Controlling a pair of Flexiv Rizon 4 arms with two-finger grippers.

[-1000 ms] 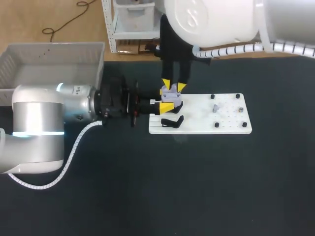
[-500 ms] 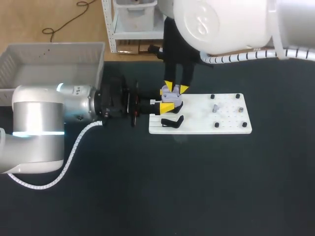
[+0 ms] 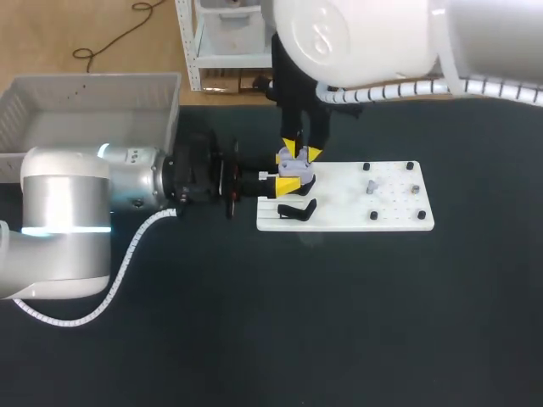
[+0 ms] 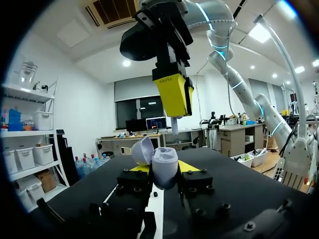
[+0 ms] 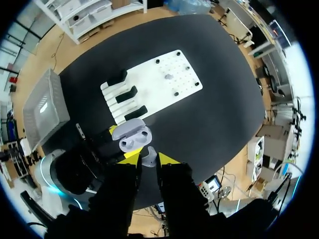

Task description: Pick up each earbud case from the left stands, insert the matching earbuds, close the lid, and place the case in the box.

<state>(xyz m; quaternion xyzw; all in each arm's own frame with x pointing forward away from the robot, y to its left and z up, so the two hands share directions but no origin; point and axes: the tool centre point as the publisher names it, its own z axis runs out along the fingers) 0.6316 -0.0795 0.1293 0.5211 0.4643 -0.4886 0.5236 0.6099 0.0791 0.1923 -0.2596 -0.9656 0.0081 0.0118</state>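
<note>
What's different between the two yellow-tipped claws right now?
The left gripper lies level, reaching in sideways; the right gripper points straight down. The left gripper clamps the open lavender case; the right gripper pinches a small earbud. The left gripper's fingers stand wider apart than the right gripper's. Both have yellow tips and meet over the white board's stand end.

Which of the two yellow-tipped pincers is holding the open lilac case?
The left arm's pincer, reaching in sideways, grips the open lilac plastic earbud case; the right arm's pincer hangs above it, pinching a small lilac earbud.
</note>
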